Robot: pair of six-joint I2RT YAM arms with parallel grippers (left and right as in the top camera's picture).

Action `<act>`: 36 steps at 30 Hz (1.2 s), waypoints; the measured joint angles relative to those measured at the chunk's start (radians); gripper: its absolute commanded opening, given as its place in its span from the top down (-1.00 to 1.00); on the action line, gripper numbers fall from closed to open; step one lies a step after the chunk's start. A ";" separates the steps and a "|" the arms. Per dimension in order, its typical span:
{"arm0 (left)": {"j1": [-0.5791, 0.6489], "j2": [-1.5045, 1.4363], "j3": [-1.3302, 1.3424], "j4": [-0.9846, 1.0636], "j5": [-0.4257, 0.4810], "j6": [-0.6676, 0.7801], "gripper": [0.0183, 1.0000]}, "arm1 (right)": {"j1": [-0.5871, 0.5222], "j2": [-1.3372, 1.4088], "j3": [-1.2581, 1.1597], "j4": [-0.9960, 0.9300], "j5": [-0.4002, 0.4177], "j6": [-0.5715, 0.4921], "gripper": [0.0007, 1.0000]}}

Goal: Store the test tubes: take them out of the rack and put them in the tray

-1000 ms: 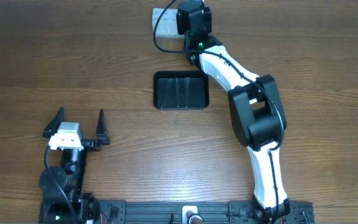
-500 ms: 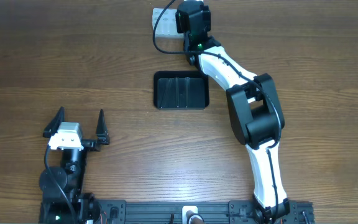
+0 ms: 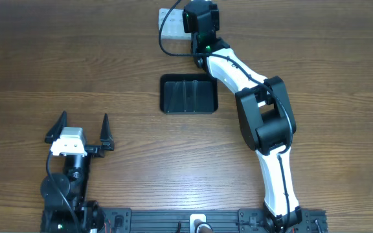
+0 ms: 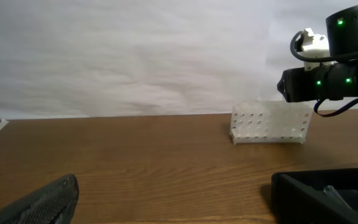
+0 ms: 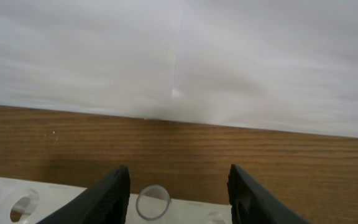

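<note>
Top view has the white rack (image 3: pixel 171 24) near the far edge of the wooden table (image 3: pixel 316 77). The wrist of the right arm covers the rack's right part, so that part is hidden. The black tray (image 3: pixel 188 94) lies a little nearer to the arms' bases than the rack and does not touch it, and bare wood shows on all its sides. The left gripper (image 3: pixel 83 126) stands well apart from both, close to its own base. Its two fingers are spread wide with nothing between them, and much free table lies between it and the tray.

In the right wrist view the right gripper (image 5: pixel 178 186) hangs over the rack. Its fingers are parted, one on each side of the open rim of a clear test tube (image 5: pixel 153 202) that stands in a hole. A gap shows between the rim and each finger, so the tube is not gripped. The lower part of the rack is cut off there.

In the left wrist view the tray is cut by the picture's edge. Something clear lies inside it, but it cannot be told whether this is a tube.
</note>
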 measured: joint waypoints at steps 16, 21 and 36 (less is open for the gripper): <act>0.000 0.000 0.000 0.000 0.000 0.000 -1.00 | -0.005 0.027 0.001 0.031 0.008 0.000 -0.04; 0.000 0.000 0.000 0.000 0.000 0.000 -1.00 | -0.017 0.045 0.003 0.052 0.008 0.000 -0.07; 0.000 0.000 0.000 0.000 0.000 0.000 -1.00 | -0.024 0.064 0.003 0.117 0.008 -0.002 0.29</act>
